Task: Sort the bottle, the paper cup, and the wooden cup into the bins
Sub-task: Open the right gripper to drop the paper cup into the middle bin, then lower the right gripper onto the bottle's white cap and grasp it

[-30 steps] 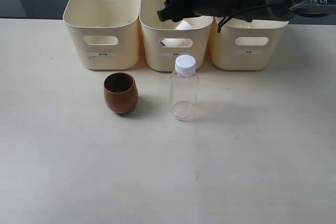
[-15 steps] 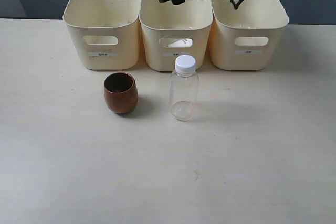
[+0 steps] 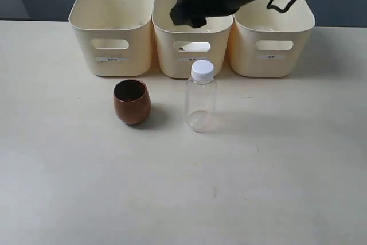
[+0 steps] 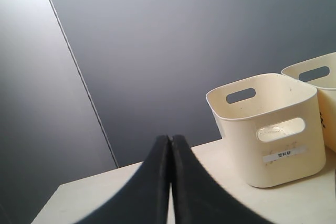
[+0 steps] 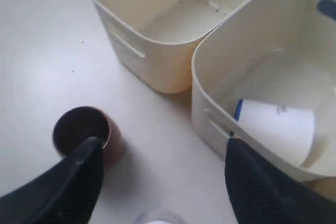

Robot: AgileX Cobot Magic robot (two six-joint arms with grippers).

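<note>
The clear bottle [image 3: 201, 97] with its white cap stands on the table in front of the middle bin [image 3: 166, 55]. To its left sits the reddish-brown wooden cup [image 3: 132, 101], upright. The white paper cup [image 5: 275, 129] lies on its side inside the middle bin [image 5: 210, 114]. My right gripper [image 3: 186, 12] hangs open and empty over that bin's front rim; in its wrist view the gripper [image 5: 164, 145] frames the wooden cup [image 5: 84, 129] and a blurred bottle cap [image 5: 157, 217]. My left gripper [image 4: 169, 139] is shut on nothing, away from the objects.
Three cream bins stand in a row at the back: the left bin [image 3: 112, 27], the middle one and the right bin [image 3: 272, 38]. The left bin [image 4: 273, 145] shows nothing inside. A dark wall rises behind them. Pale tabletop stretches in front of the objects.
The paper cup has dropped from under the right gripper into the middle bin. The right arm rose, then came forward over the bin's front rim. Bottle and wooden cup stayed put.
</note>
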